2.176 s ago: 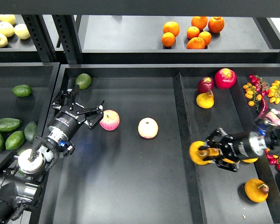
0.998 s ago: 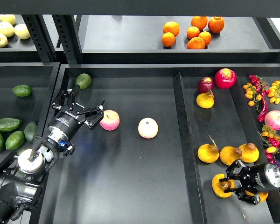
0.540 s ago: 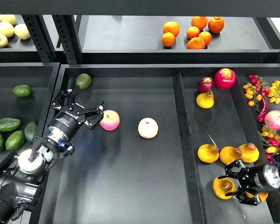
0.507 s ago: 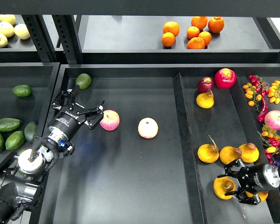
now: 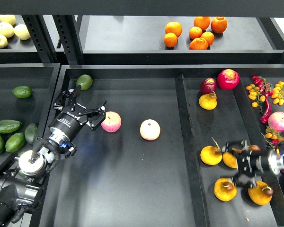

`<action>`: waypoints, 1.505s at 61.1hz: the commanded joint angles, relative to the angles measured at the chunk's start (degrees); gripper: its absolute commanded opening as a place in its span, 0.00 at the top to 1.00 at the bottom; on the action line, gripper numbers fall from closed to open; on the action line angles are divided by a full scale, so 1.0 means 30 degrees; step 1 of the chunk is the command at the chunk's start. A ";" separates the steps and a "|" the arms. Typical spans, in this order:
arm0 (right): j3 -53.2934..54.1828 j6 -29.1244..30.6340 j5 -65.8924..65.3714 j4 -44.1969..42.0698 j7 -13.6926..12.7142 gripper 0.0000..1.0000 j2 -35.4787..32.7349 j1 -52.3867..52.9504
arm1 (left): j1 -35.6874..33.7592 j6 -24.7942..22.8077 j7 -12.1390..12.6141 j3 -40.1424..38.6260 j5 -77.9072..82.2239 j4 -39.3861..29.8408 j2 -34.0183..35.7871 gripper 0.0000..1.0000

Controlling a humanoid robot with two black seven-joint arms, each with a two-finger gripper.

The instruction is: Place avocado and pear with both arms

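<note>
1. Take the pale apple (image 5: 150,129) in the middle of the centre tray (image 5: 132,189) as your reference for everything below.
2. Your left gripper (image 5: 85,109) hangs well to the left of that apple, jaws spread wide and holding nothing. It sits just beside a pink apple (image 5: 111,121), which is not a task item.
3. One avocado (image 5: 7,126), dark and elongated, lies far left of the pale apple in the side tray (image 5: 19,71), among other green ones. I take it as already sorted because of its place. It is untouched, and the left gripper is well apart from it.
4. A rounder, lighter avocado (image 5: 84,82) rests up and left of the pale apple. It is the target.
5. Your right gripper (image 5: 237,162) is far right of and below the pale apple. Its fingers are spread with the placed pear (image 5: 228,160) free to their lower left. The gripper is blurred.
6. Judged from this, the wide spread is left from releasing the pear before moving away. Neighbouring pears (image 5: 210,155) crowd it closely and may get nudged.
</note>
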 commanded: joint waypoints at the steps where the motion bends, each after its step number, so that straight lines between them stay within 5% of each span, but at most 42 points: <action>1: 0.1273 0.0000 0.0906 -0.0389 -0.0001 0.17 0.0107 0.0076 | 0.0001 0.0000 -0.0038 -0.0004 -0.0025 -0.0049 0.0000 0.01; 21: 0.5520 0.0000 0.1199 -0.2059 -0.0001 0.17 0.1747 -0.0188 | -0.0028 0.0000 -0.0097 -0.0033 -0.0025 -0.0283 0.0000 0.01; 44: 1.0502 0.0000 -0.0293 -0.4783 -0.0001 0.17 0.6785 -0.0627 | 0.0001 0.0000 -0.0155 -0.0092 -0.0026 -0.0459 0.0000 0.01; 52: 1.0561 0.0000 -0.0822 -0.4930 0.3029 0.13 0.7605 -0.0802 | 0.0001 0.0000 -0.0155 -0.0092 -0.0054 -0.0518 0.0000 0.01; 68: 1.2697 0.0000 -0.1407 -0.5369 0.5405 0.03 0.9832 -0.1506 | 0.0001 0.0000 -0.0214 -0.0092 -0.0025 -0.0518 0.0000 0.01; 92: 1.5950 0.0000 -0.3779 -0.7274 0.6168 0.01 1.1855 -0.1506 | 0.0001 0.0000 -0.0243 -0.0063 -0.0025 -0.0488 0.0000 0.01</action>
